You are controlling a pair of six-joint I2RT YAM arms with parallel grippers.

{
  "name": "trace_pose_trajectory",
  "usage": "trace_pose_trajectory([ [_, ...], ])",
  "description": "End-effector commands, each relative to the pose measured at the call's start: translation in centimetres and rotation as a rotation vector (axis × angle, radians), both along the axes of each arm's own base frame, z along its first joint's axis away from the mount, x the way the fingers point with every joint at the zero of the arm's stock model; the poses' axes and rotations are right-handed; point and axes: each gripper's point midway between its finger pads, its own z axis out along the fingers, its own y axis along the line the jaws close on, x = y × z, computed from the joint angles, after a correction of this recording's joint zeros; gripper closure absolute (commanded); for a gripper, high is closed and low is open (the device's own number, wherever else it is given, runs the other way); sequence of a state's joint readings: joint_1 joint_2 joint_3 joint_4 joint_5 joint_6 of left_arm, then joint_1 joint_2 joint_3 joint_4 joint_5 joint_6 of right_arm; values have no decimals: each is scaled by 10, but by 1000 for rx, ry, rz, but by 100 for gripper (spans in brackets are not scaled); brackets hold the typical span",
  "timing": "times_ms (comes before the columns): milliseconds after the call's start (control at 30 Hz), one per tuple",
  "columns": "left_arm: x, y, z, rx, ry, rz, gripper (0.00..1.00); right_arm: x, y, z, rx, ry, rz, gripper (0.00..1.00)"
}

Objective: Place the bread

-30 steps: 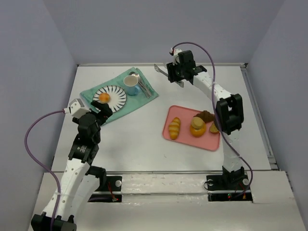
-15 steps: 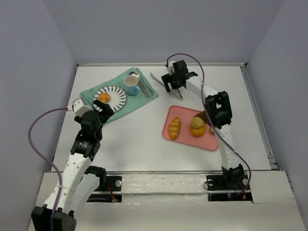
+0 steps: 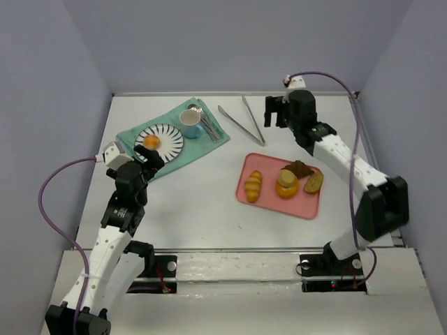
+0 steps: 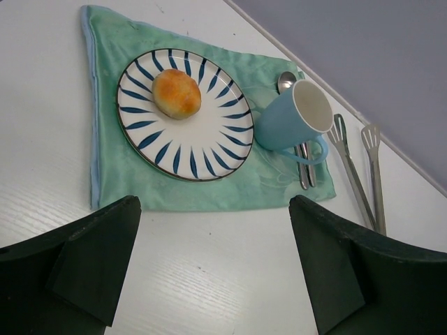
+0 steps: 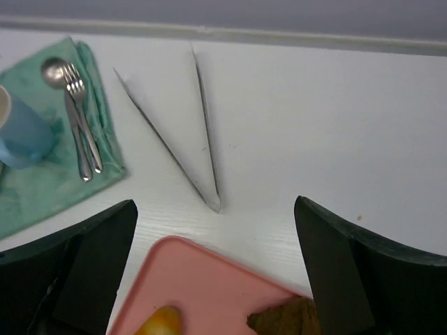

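Observation:
The bread [image 3: 151,141] is a small round golden bun lying on the blue-striped plate [image 3: 173,143], left of the plate's middle. In the left wrist view the bread [image 4: 177,93] rests on the plate [image 4: 209,139] well ahead of my fingers. My left gripper [image 3: 151,159] hovers just near of the plate, open and empty [image 4: 213,209]. My right gripper [image 3: 274,115] is at the back of the table, right of the metal tongs [image 3: 257,136]. It is open with nothing in it [image 5: 215,206], above the tongs' joined end [image 5: 213,195] and the tray's far edge.
The plate sits on a green cloth [image 3: 199,148] with a blue mug [image 3: 190,120] and cutlery [image 3: 208,124]. A pink tray [image 3: 265,197] holds a ridged loaf [image 3: 253,185], a larger round bun [image 3: 286,185] and darker pieces [image 3: 300,167].
My right gripper has opened and let go of the tongs, which now lie on the table. The right arm has swung to the right. The left arm has hardly moved.

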State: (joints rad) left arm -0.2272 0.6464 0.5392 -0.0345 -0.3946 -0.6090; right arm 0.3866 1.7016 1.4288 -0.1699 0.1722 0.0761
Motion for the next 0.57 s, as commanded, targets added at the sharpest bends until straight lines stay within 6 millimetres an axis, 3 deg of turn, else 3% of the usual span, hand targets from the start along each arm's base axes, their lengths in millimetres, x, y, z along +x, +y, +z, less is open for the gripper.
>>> trace_pose_trajectory([
  [0, 4, 3, 30, -1, -83, 13, 1, -57, -54, 35, 213, -155, -289, 0],
  [33, 4, 2, 30, -5, -85, 11, 1, -71, -60, 29, 233, -151, -308, 0],
  [67, 5, 2, 29, -4, -82, 9, 1, -97, -71, 15, 257, -139, -326, 0],
  [167, 7, -4, 27, -14, -83, -19, 1, -136, -81, -14, 381, -107, -379, 0],
  [367, 11, -11, 27, -11, -72, -54, 1, -157, -100, -9, 418, -183, -428, 0],
  [533, 11, -9, 23, -9, -44, -42, 1, -164, -102, 5, 446, -221, -415, 0],
])
